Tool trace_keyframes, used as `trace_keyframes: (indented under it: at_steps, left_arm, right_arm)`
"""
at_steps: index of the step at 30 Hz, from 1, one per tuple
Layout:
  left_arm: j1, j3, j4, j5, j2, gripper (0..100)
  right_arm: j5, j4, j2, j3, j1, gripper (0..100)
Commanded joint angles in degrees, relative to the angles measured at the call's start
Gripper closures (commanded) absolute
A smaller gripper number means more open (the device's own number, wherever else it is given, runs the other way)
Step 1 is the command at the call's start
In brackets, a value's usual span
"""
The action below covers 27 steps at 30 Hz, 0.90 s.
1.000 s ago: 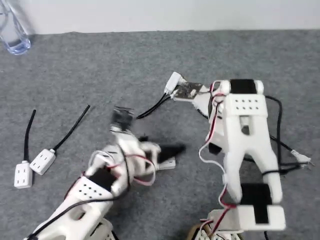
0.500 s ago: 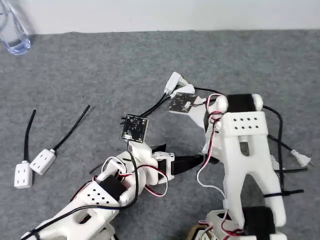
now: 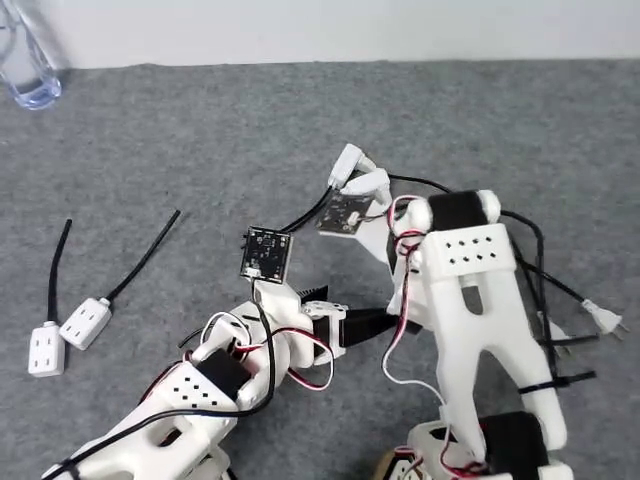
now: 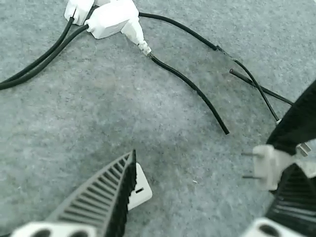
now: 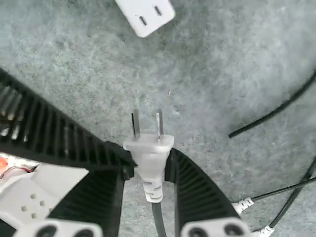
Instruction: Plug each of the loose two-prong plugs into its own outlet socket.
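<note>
The plug (image 5: 147, 148) is clamped in the right gripper (image 5: 148, 165), its prongs pointing at the socket (image 5: 145, 17) just ahead, as the right wrist view shows. In the left wrist view the left gripper (image 4: 210, 173) gapes wide, with the socket partly behind one jaw and the plug near the other. From above, a spare plug (image 3: 600, 316) lies well away from both grippers.

You've got a grey carpet-like mat (image 3: 200, 130) over the table; a clear glass vessel (image 3: 25, 62) stands at the mat's far left corner, and a white wall (image 3: 350, 30) borders the mat's far edge
</note>
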Motion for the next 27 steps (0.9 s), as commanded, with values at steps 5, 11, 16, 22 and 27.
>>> trace_keyframes:
  at_steps: [5,11,16,22,27]
  left_arm:
    - [-0.18,-0.66,-1.41,-0.35,-0.44,58]
    - [-0.18,-0.48,-1.41,-0.44,-0.44,58]
    - [-0.18,-0.48,-1.41,-0.44,-0.44,58]
    - [-0.09,-0.48,-1.32,-0.44,-0.44,58]
    - [0.00,-0.48,-1.23,-0.35,-0.44,58]
  right_arm:
    - [-0.44,2.68,-2.42,-0.53,-1.27,99.1]
    - [-0.35,2.68,-6.99,-0.18,-1.27,99.1]
    - [-0.44,2.77,-12.44,2.90,-1.71,99.1]
    - [-0.53,2.77,-15.52,4.84,-1.27,99.1]
    - [-0.53,2.77,-19.03,4.84,-1.36,99.1]
